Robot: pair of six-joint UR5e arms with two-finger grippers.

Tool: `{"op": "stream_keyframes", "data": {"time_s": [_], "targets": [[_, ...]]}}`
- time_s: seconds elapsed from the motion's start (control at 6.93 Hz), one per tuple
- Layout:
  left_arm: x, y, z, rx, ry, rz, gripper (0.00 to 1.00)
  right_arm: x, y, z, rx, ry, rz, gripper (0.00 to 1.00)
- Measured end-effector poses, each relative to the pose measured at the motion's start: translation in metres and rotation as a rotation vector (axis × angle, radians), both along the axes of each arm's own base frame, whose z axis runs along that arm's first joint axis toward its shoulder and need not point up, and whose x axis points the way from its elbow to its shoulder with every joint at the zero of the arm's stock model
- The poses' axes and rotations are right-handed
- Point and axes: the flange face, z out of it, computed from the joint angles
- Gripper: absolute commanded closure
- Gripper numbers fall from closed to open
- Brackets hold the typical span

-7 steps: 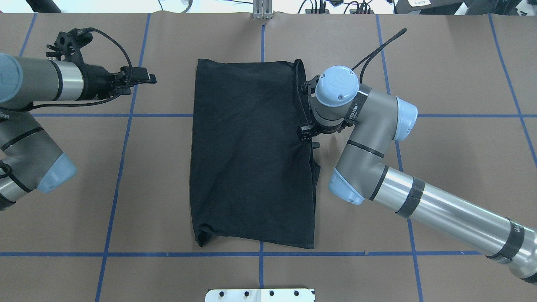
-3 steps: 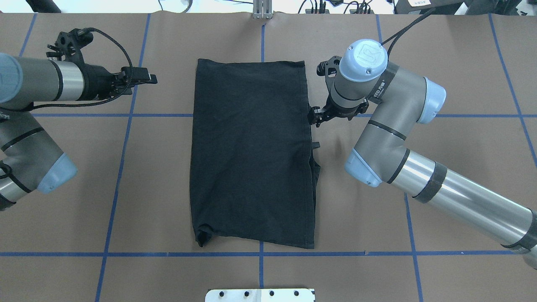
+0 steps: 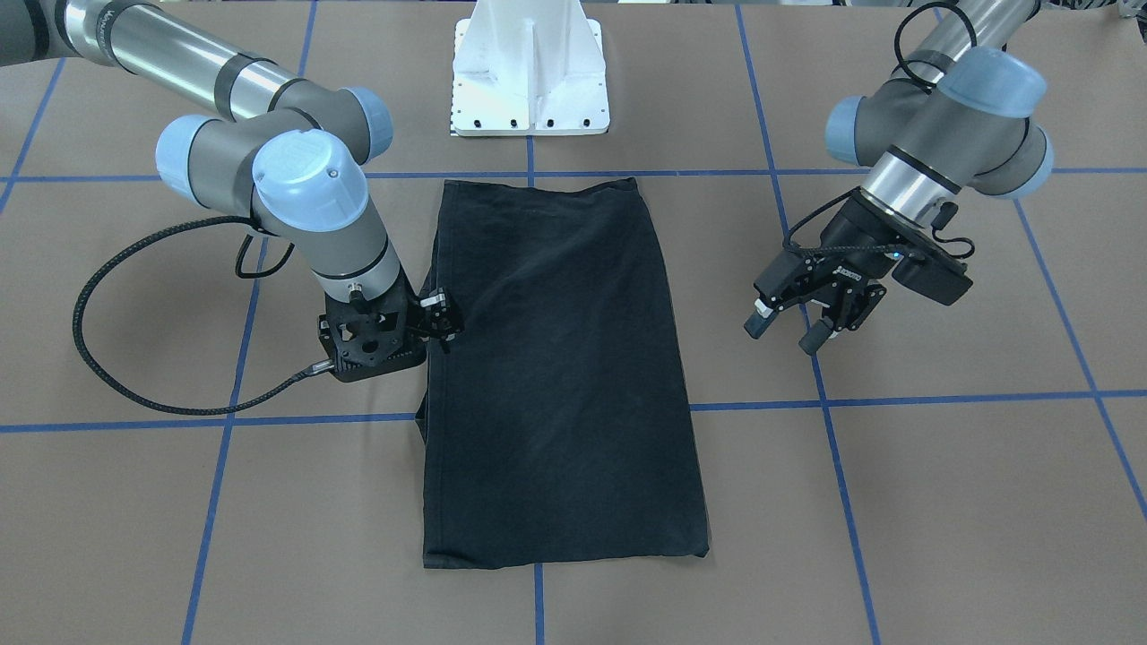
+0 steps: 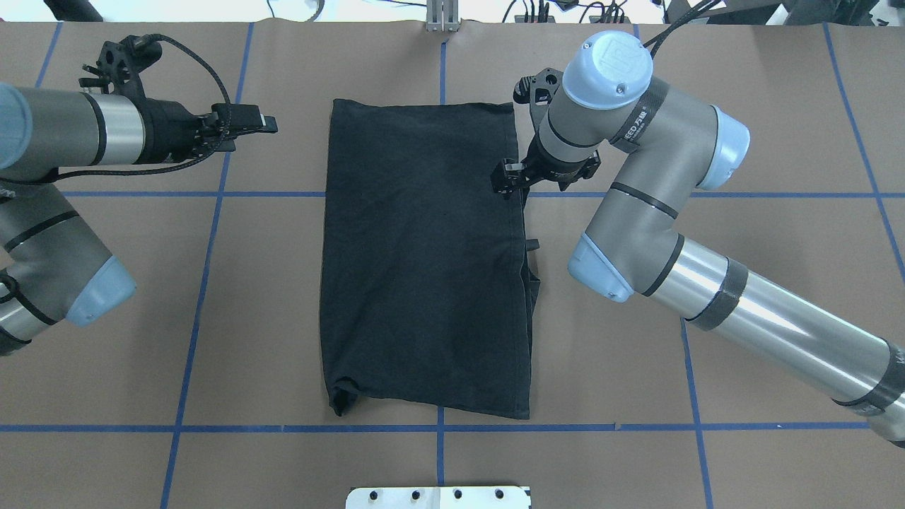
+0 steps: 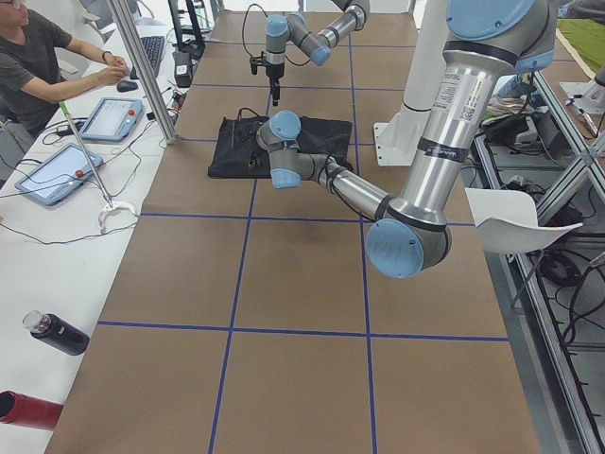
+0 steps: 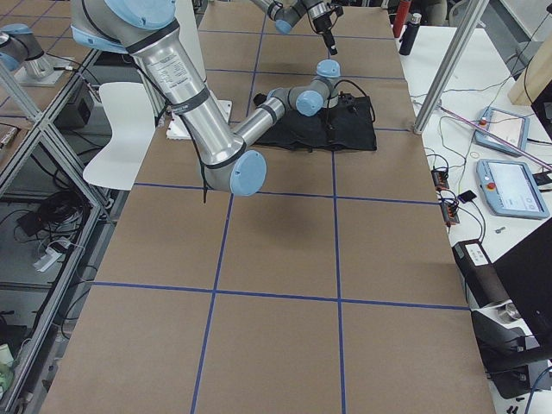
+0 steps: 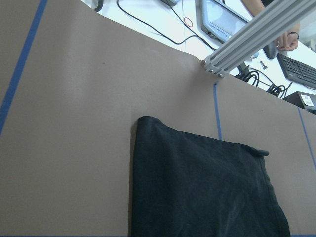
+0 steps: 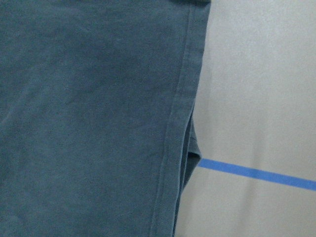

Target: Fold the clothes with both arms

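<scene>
The right gripper (image 4: 508,182), jaws wide open, is shifting back over the shirt (image 4: 424,261) edge; the left gripper (image 3: 782,338) is hovering with jaws spread.

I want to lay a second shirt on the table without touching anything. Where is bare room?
Bare table lies between the T-shirt and the left arm, and in the strip between the shirt's near end and the white base plate. Crowded: the shirt's other long edge, where the right gripper hangs.

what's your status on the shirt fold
Left gripper open, clear of the T-shirt. Right gripper over its long edge, also open. T-shirt lies folded, flat. Nothing visible in the way.
</scene>
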Motion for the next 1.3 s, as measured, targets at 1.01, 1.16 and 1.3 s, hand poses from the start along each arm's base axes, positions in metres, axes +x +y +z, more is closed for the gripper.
{"op": "stream_keyframes", "data": {"time_s": [1.01,1.16,1.3], "targets": [[0.097,0.156,0.010,-0.276,0.195,0.168,0.00,0.092,0.096,-0.036,-0.160,-0.223,0.031,0.00],[0.113,0.176,0.018,-0.305,0.192,0.174,0.00,0.095,0.104,-0.040,-0.183,-0.243,0.038,0.00],[0.126,0.193,0.025,-0.324,0.182,0.182,0.00,0.094,0.110,-0.039,-0.194,-0.265,0.040,0.00]]}}
